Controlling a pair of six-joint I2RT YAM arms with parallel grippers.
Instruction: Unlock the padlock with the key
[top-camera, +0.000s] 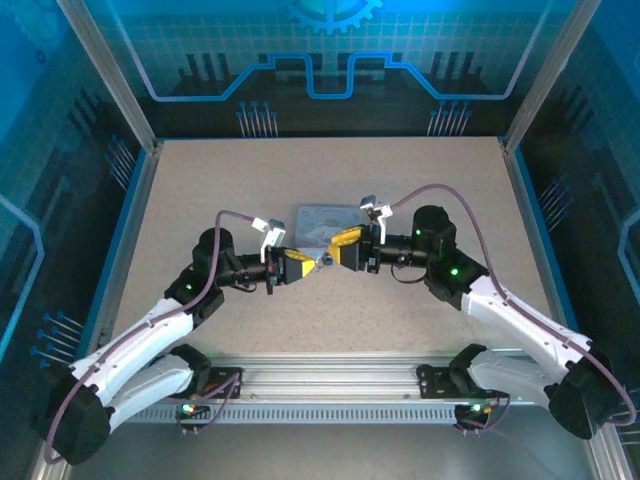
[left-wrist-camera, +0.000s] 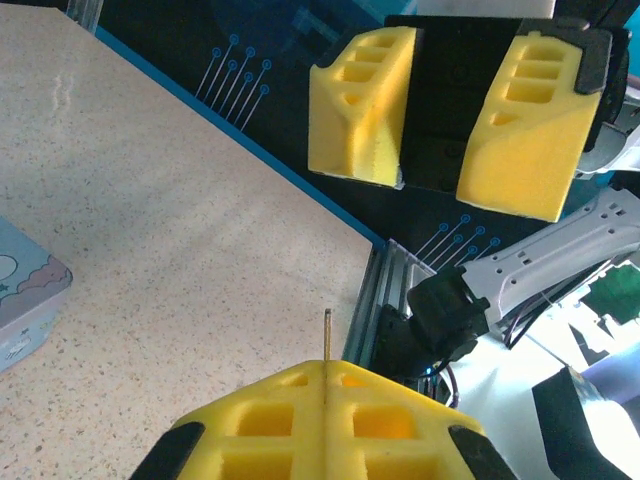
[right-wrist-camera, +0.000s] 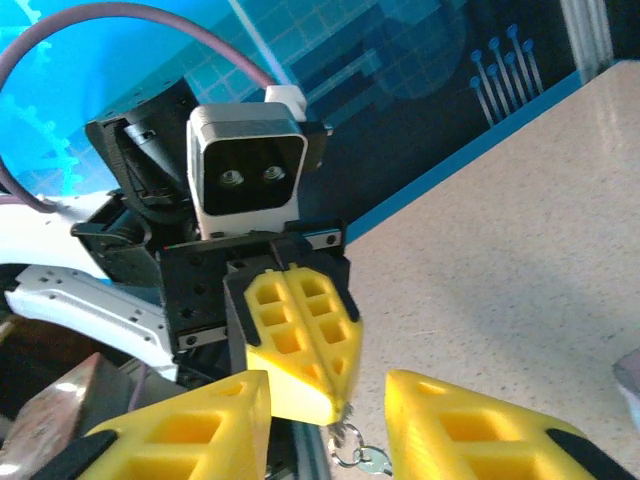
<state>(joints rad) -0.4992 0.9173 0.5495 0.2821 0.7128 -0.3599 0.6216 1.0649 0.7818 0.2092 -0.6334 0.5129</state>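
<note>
The left gripper (left-wrist-camera: 327, 368) is clenched on a thin metal key (left-wrist-camera: 327, 335). Its two yellow foam-like fingers (left-wrist-camera: 270, 420) are pressed flat together, and the key's narrow shaft sticks straight out of the seam between them, clear of the speckled beige desk (top-camera: 400, 300). In the right wrist view a few small silvery rings and a bit of metal (right-wrist-camera: 352, 455) dangle just under those closed fingertips; what they are cannot be told.

The right gripper (top-camera: 335, 255) faces the left one head-on, tip to tip, near the middle of the desk. Its jaws stand apart with nothing between them. The key points toward that open gap without touching either yellow finger.

Just beyond the two grippers, farther from the arm bases, a pastel lavender tin box with a cartoon print (top-camera: 325, 220) lies flat on the desk. In the left wrist view one corner of it shows at the left edge, well apart from the key.

Both arms reach in from the near corners, elbows bent outward, each with a purple cable looping over its wrist
</note>
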